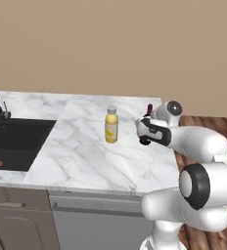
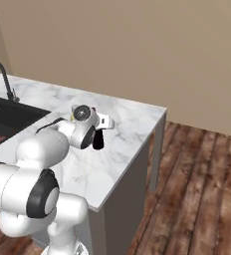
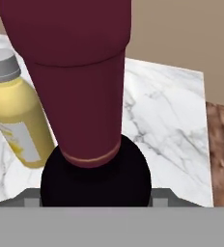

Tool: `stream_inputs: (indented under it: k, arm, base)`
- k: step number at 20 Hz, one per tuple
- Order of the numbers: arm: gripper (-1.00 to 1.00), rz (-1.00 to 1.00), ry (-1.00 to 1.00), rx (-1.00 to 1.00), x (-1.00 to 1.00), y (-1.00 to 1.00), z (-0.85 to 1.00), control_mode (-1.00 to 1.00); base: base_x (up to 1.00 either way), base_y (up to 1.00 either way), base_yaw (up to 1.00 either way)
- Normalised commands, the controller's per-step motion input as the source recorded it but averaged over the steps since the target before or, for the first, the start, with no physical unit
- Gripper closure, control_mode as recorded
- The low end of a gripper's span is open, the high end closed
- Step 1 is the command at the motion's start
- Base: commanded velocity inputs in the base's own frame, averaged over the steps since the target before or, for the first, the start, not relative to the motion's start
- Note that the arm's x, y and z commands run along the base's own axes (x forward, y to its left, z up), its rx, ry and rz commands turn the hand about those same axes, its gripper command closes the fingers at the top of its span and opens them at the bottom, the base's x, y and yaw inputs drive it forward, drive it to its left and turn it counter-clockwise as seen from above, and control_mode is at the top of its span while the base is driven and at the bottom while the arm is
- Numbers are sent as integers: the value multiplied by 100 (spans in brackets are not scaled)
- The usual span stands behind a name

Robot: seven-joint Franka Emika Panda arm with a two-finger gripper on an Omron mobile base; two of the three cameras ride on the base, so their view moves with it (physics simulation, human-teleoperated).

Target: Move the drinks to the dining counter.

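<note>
No legible text, even on the yellow juice bottle (image 3: 17,120) label (seemingly blurred)

Rear flanking views — close hand camera

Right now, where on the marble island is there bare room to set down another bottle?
Free: the counter between the black sink and the yellow juice bottle, and the front strip near the edge. Crowded: the right end, where the gripper holds the dark red bottle just beside the juice bottle.
</note>
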Motion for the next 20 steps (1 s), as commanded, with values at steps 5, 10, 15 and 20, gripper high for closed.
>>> stream_inputs:
  k: [5,10,15,20]
  arm:
    - [100,0,0,0,5,-1,-13,-100]
    - [100,0,0,0,6,-1,-13,-100]
    - [100,0,0,0,5,-1,-14,-100]
    - [100,0,0,1,10,0,-15,-100]
  base:
    - [0,0,0]
    - [0,0,0]
    - [0,0,0]
    - [0,0,0]
